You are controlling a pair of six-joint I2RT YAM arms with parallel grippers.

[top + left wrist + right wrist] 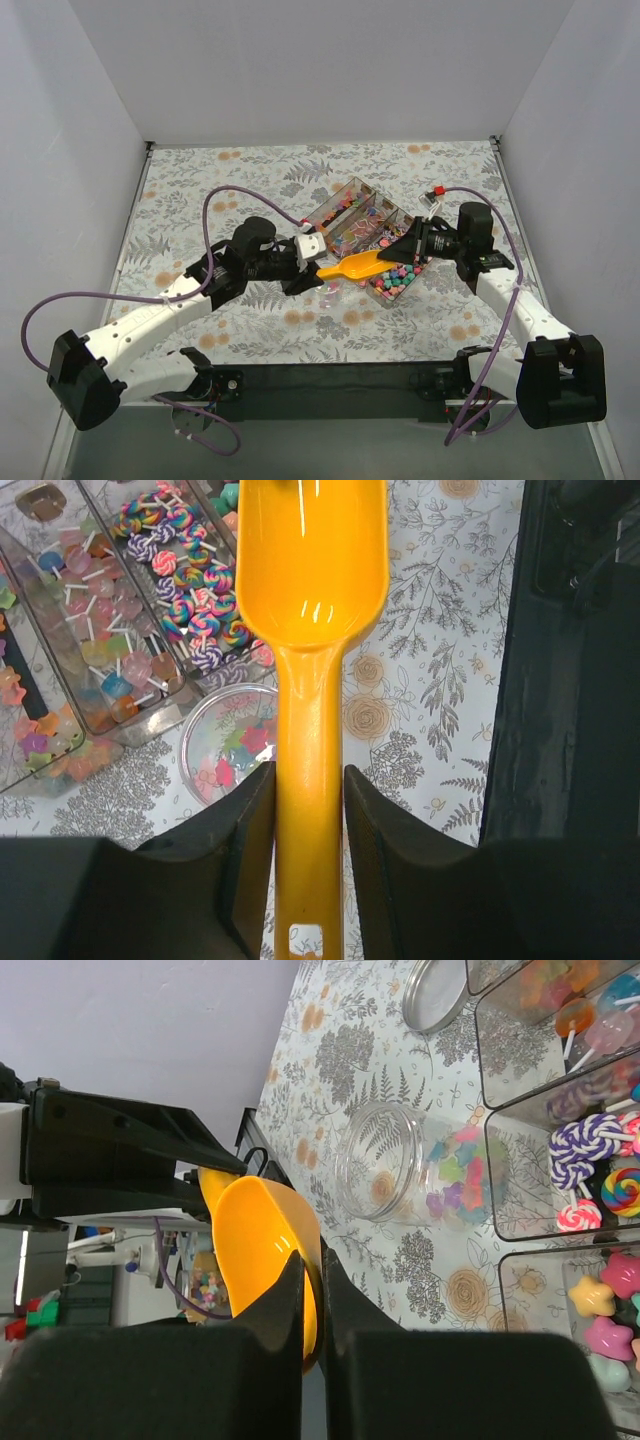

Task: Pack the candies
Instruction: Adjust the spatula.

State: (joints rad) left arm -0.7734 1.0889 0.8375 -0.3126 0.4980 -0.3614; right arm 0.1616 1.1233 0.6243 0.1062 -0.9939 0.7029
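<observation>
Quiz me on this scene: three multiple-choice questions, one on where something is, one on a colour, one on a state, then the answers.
1. Where is the handle of the scoop? A flat on the table; B between the fingers of the left gripper; C inside the jar.
2. What colour is the scoop? A blue; B green; C orange.
3. The scoop's bowl is: A empty; B brimful; C snapped in two.
Answers: 1 B, the left wrist view shows the fingers clamping it. 2 C, orange in every view. 3 A, bare glossy plastic, no candies in it.
</observation>
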